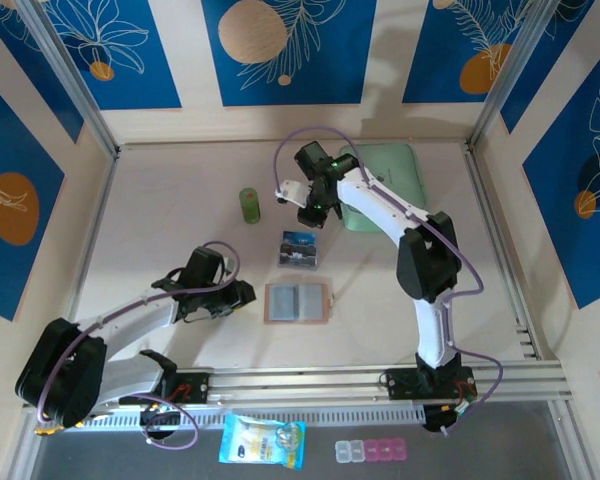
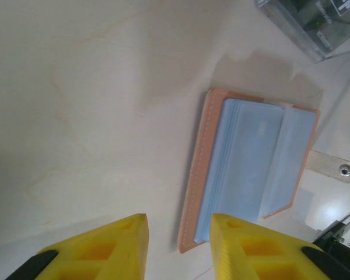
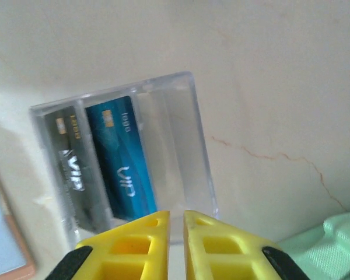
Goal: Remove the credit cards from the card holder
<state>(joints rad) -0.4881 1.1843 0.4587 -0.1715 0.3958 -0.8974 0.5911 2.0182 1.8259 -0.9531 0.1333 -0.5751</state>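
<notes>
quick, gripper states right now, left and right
Left gripper: open, nothing between its fingers.
Right gripper: slightly open, nothing visible in its grip.

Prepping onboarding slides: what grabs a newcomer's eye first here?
The open pinkish-tan card holder lies mid-table, with the left claw open beside its edge. Just beyond it, a clear tray holds a blue VIP card and a grey VIP card, with the right claw poised near it.
</notes>
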